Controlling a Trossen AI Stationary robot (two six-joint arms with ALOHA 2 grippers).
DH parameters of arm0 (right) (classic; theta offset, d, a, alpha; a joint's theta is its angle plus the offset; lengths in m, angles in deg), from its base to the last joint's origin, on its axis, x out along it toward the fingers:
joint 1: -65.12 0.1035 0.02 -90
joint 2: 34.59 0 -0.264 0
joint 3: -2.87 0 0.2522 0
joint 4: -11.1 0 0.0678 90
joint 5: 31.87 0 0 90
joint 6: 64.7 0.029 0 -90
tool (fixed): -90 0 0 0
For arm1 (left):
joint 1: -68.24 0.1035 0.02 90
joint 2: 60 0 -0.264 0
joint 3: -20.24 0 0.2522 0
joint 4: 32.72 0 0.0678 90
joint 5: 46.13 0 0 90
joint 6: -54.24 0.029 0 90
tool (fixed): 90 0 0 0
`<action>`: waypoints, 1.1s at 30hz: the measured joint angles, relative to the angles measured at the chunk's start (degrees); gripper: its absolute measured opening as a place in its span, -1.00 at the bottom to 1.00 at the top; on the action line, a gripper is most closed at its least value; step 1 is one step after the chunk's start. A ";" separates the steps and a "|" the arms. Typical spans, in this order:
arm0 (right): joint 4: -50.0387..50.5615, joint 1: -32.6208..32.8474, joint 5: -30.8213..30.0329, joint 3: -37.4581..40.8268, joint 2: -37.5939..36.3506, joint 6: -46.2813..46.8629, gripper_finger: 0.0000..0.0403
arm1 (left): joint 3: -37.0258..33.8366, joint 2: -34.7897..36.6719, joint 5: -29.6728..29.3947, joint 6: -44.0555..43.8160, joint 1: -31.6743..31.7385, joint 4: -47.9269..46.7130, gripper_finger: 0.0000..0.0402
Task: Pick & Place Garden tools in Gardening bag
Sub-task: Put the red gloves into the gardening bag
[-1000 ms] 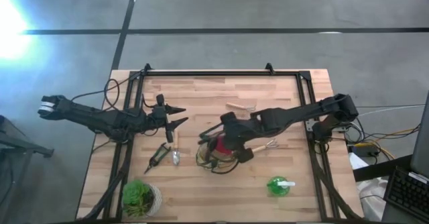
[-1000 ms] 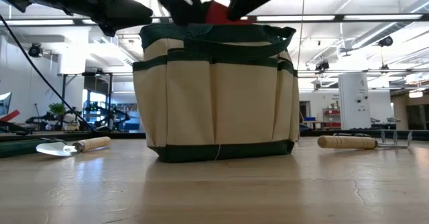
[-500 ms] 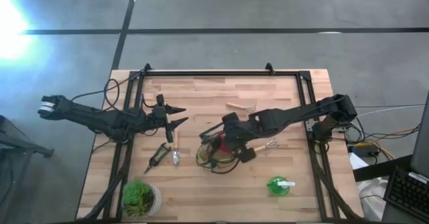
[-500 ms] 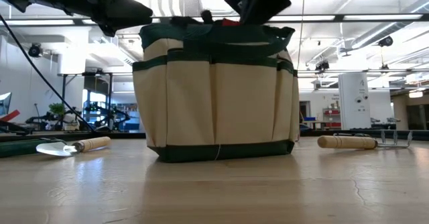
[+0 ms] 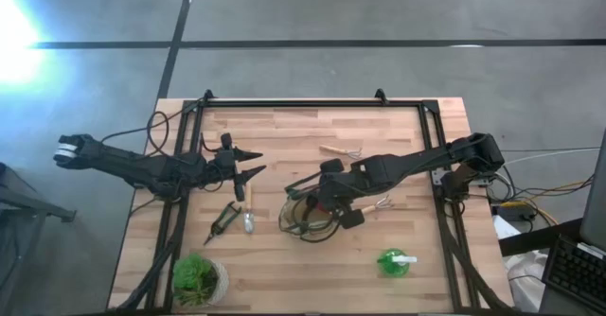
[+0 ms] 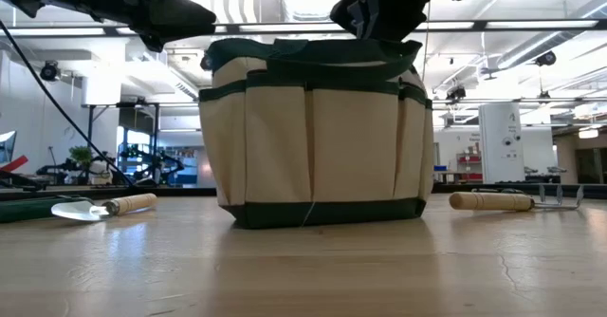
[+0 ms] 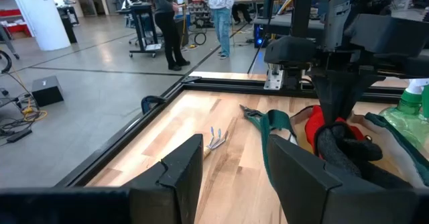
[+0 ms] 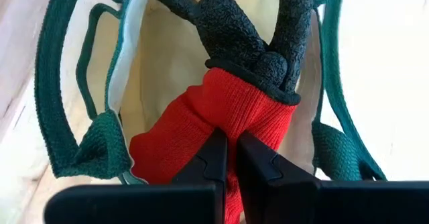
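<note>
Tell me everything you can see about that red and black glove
The glove has a red knit cuff and dark, textured, rubbery-looking fingers. It hangs limp and crumpled inside the gardening bag, between the dark green straps, cuff toward the right claw, which is shut on the red fabric. From the left wrist view it shows in the bag's open mouth.

On the table: one gardening bag (image 5: 308,217), one trowel (image 5: 247,223), one pair of pruners (image 5: 223,219), two wooden-handled rake forks (image 5: 339,151) (image 5: 371,205), one green spray bottle (image 5: 393,260) and one potted plant (image 5: 197,277). One red and black glove (image 8: 224,110) sits in the bag mouth. Two arms present, each with one gripper: left gripper (image 5: 248,163), right gripper (image 5: 317,201)
</note>
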 joint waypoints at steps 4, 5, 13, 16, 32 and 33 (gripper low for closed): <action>-0.02 0.00 3.40 0.04 0.00 1.13 -0.96 | 0.00 0.00 0.00 0.00 0.00 0.00 -0.17; -0.02 0.00 4.11 0.04 0.00 1.27 -0.96 | 0.00 0.00 0.00 0.00 0.00 0.00 -0.17; 0.00 0.00 4.30 0.07 0.00 1.32 -0.96 | 0.00 0.00 0.00 0.00 0.00 0.00 -0.17; 0.15 0.02 4.33 0.14 0.00 0.65 -0.96 | 0.00 0.00 0.00 0.00 0.00 0.01 -0.17; 1.04 0.15 6.03 1.83 0.00 1.23 -0.96 | 0.00 0.00 0.00 0.00 0.00 0.00 -0.17; 1.01 0.15 6.05 2.05 0.00 1.26 -0.96 | 0.00 0.00 0.00 0.00 0.00 0.00 -0.16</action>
